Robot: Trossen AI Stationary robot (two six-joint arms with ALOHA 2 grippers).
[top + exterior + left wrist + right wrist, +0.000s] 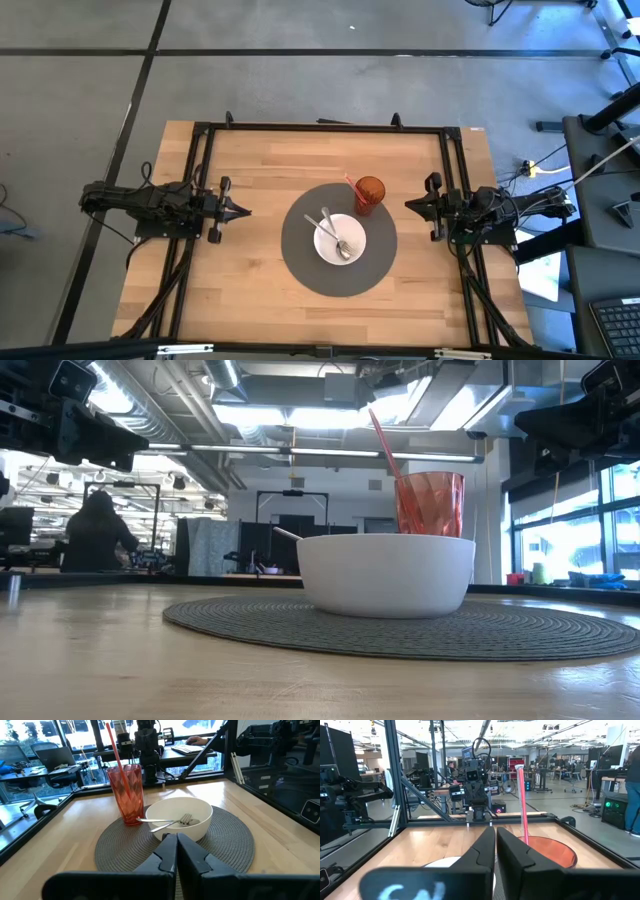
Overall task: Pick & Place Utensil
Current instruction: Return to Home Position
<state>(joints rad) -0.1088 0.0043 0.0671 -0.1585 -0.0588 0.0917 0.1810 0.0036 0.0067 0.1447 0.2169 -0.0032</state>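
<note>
A white bowl (pixel 340 240) sits on a round grey woven placemat (pixel 300 262) at the table's middle. A metal fork and a spoon (pixel 172 822) lie in the bowl, handles leaning on its rim. An orange-red faceted cup (pixel 369 194) with a red straw (pixel 116 750) stands on the mat's far right part, beside the bowl. My left gripper (pixel 243 211) is shut, hovering left of the mat. My right gripper (pixel 409 206) is shut, hovering just right of the cup.
Bare wooden tabletop (pixel 240 280) lies around the mat on all sides. A black frame (pixel 320 127) runs along the table's far edge and sides. A person (pixel 95 532) stands in the room behind the table.
</note>
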